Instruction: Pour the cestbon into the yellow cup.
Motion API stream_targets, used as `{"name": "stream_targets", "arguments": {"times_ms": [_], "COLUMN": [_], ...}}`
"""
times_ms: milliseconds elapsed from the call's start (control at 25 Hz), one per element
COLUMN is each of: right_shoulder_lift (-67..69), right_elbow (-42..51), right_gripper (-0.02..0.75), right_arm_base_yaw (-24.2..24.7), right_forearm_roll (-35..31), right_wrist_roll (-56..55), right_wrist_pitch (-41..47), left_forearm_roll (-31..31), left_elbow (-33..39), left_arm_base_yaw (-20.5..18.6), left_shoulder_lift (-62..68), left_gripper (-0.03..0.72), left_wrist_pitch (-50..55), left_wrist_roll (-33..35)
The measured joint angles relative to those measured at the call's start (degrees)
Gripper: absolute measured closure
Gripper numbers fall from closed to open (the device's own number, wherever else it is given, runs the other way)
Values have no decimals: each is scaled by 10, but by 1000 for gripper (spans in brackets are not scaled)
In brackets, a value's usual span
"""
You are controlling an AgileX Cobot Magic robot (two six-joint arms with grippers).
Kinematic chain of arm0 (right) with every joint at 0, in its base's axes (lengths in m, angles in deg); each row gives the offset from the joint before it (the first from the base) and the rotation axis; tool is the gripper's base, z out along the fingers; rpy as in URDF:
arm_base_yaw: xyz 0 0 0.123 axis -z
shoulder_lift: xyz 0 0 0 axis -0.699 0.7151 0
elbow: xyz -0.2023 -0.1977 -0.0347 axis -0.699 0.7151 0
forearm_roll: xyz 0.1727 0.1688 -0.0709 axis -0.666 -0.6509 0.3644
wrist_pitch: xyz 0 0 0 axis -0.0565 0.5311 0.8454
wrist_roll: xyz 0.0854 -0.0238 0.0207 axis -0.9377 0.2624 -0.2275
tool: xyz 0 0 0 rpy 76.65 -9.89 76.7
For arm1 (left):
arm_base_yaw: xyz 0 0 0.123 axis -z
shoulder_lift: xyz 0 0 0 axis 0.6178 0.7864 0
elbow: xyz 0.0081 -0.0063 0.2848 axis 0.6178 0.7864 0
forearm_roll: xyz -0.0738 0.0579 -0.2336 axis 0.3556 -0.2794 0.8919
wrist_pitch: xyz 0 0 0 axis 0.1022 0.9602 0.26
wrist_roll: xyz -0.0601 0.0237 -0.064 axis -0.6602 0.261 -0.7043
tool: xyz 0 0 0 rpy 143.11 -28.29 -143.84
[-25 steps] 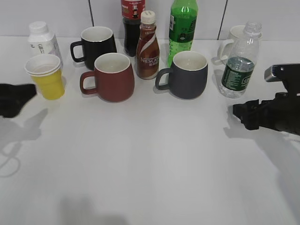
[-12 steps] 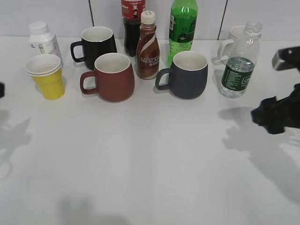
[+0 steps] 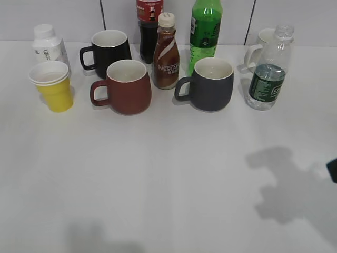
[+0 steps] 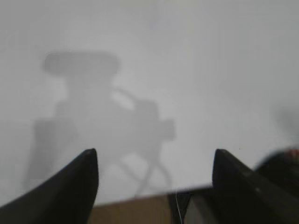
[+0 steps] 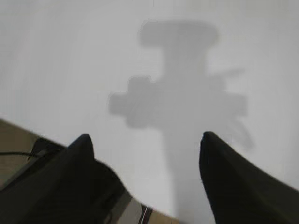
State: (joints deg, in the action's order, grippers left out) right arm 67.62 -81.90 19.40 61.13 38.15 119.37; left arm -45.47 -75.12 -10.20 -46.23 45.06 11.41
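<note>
Both arms hang over bare table (image 3: 168,174); the left tool (image 4: 154,161) and right tool (image 5: 145,144) are spread wide, gripping nothing. Far back, the cestbon (image 3: 269,71) stands upright at right, the yellow cup (image 3: 52,87) at left

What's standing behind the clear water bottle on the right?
A white mug stands behind the water bottle, its handle pointing left. The bottle covers the mug's right side, so the rest of it cannot be seen.

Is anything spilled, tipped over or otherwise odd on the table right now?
No spill and nothing tipped. The water bottle has no cap, and the yellow cup looks like two cups nested. Both grippers, left and right, are open over bare table.
</note>
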Motion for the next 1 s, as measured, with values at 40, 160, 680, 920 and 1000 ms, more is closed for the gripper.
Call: {"name": "stream_targets", "arguments": {"times_ms": [40, 160, 680, 920, 1000], "right_shoulder_lift": [-20, -99, -408, -467, -468], "right_elbow": [0, 0, 88, 102, 112], "right_gripper": [214, 214, 215, 215, 215], "right_arm_base_yaw": [0, 0, 0, 0, 0], "right_forearm_roll": [-7, -10, 12, 12, 12], "right_wrist_roll": [5, 11, 27, 67, 72], "right_wrist_pitch": [14, 53, 123, 118, 101], "left_forearm_roll": [16, 51, 63, 64, 68], "left_elbow": [0, 1, 65, 75, 75], "left_arm_base_yaw": [0, 0, 0, 1, 1], "left_shoulder_lift": [-20, -85, -275, -275, -275], "left_gripper": [115, 123, 137, 137, 137], "left_wrist_pitch": [16, 36, -29, -44, -44], "left_wrist_roll": [23, 78, 141, 152, 156]}}
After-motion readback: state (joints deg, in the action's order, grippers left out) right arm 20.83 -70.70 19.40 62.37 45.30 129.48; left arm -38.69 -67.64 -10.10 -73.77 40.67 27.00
